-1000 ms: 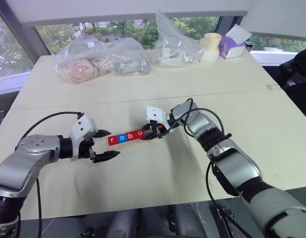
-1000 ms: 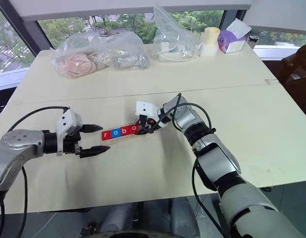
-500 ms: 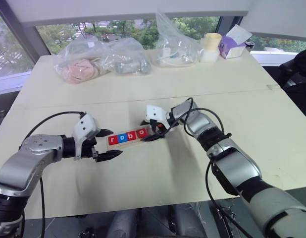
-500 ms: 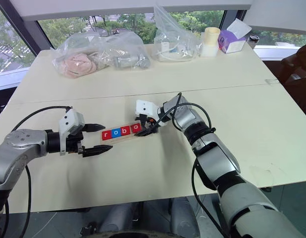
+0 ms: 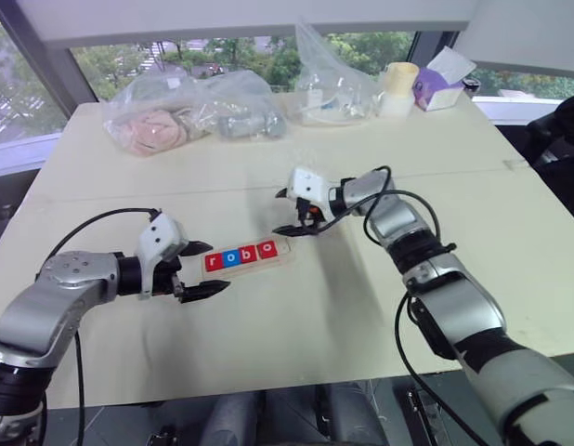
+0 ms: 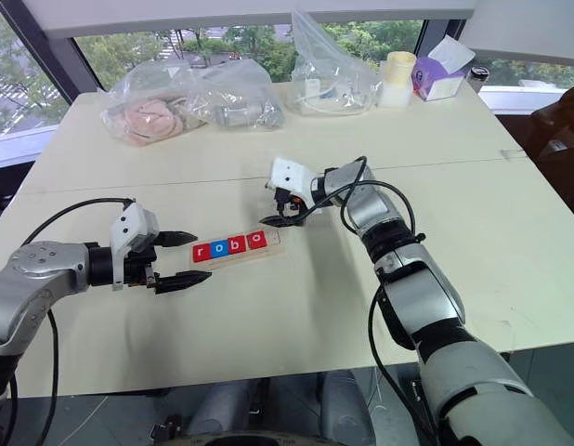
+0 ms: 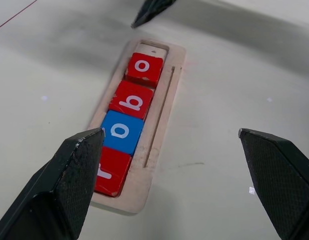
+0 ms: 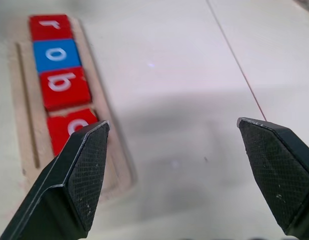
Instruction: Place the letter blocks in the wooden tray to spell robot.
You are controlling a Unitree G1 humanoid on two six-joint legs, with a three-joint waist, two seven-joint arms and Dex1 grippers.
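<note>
The wooden tray (image 5: 283, 251) lies on the table between my two grippers. Four letter blocks sit flat in its slot and read r (image 5: 213, 263), o (image 5: 231, 258), b (image 5: 249, 254), o (image 5: 267, 249); the first o is blue and the others are red. The slot's right end (image 7: 153, 48) shows bare wood. My left gripper (image 5: 219, 267) stands open at the tray's left end, a finger on each side of it. My right gripper (image 5: 279, 214) hangs open above the table, just behind the tray's right end, with nothing between its fingers.
Clear plastic bags (image 5: 185, 116) with soft things lie along the table's far edge, with another bag (image 5: 329, 88), a pale cup (image 5: 396, 88) and a purple tissue box (image 5: 437, 84) to their right. A seam (image 5: 408, 172) crosses the tabletop behind the tray.
My right gripper was shut at the tray's right end; it has opened and lifted away toward the back right. The last o block stays in the slot. The left arm has kept still.
</note>
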